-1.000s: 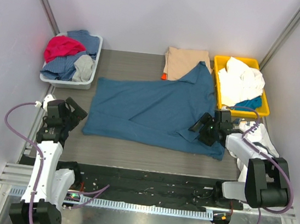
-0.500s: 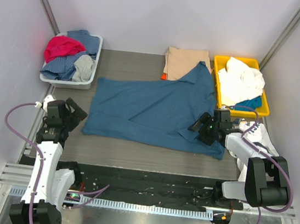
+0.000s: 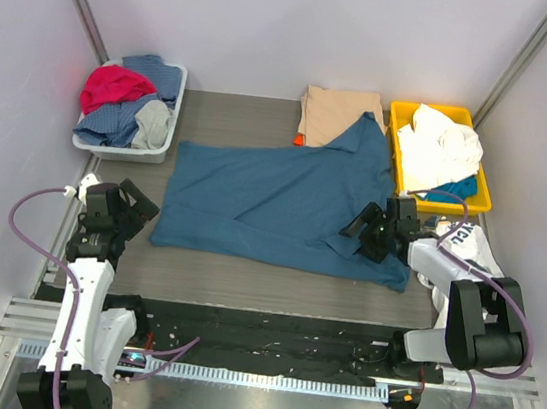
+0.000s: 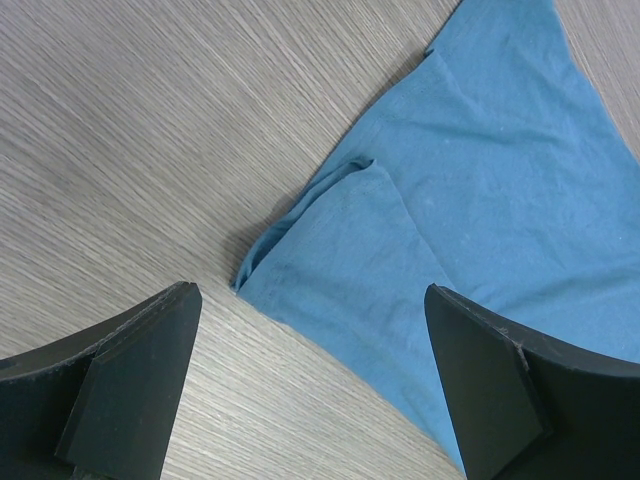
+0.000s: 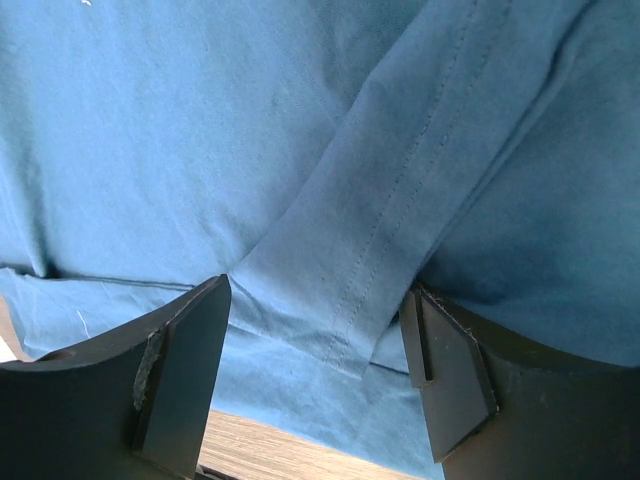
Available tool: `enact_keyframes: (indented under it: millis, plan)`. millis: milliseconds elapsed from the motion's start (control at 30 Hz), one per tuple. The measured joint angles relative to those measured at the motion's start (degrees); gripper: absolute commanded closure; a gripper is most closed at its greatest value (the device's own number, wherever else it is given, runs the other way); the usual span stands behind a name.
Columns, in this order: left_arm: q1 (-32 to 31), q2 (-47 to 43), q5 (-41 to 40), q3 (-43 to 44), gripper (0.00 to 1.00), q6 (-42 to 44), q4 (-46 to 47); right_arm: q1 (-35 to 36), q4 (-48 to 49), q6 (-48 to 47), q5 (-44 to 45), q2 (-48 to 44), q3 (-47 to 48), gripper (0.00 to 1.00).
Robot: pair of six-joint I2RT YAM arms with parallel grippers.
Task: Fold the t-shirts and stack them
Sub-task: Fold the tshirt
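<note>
Teal-blue t-shirt [image 3: 274,200] spread flat on the table [image 3: 233,280], ready for a fold, I reckon.
My left gripper [image 3: 140,209] hovers wide open off the shirt's near-left corner, I'd say to pinch it; its wrist view shows that corner curled under, which the overhead misses. Behind the shirt lies the folded tan t-shirt [image 3: 338,112]. My right gripper [image 3: 364,233], jaws apart and empty, straddles a stitched sleeve hem.

1. T-shirts on the table: at least four. One teal-blue shirt [image 3: 274,200] is spread flat, one tan shirt [image 3: 339,107] lies folded just behind it, one orange shirt [image 3: 299,139] shows as a sliver at the tan one's edge, and white printed cloth lies at the table's right edge.
2. Bins of clothes: two. The grey bin [image 3: 119,151] is behind-left of the teal-blue shirt and the yellow bin [image 3: 483,200] behind-right.
3. Grippers: two. The left gripper [image 3: 137,209] is left of the teal-blue shirt and the right gripper [image 3: 362,234] is over its right end.
</note>
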Motion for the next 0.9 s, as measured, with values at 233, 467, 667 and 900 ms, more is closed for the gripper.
enact_keyframes:
  millis: [233,467,667,900]
  plan:
    - [0.0,-0.3,-0.2,0.0,0.0,0.0,-0.2,0.5,0.6,0.4,-0.2,1.7,1.1,0.25]
    - [0.0,-0.7,-0.5,0.0,0.0,0.0,-0.5,1.5,1.0,0.7,-0.4,3.5,5.2,0.24]
    - [0.0,-1.0,-0.5,0.0,0.0,0.1,-1.2,2.7,4.5,1.7,-2.4,9.2,9.9,0.24]
    - [0.0,-1.9,-0.7,0.0,0.0,0.2,-1.6,3.0,12.0,3.5,-9.2,15.8,14.3,0.24]
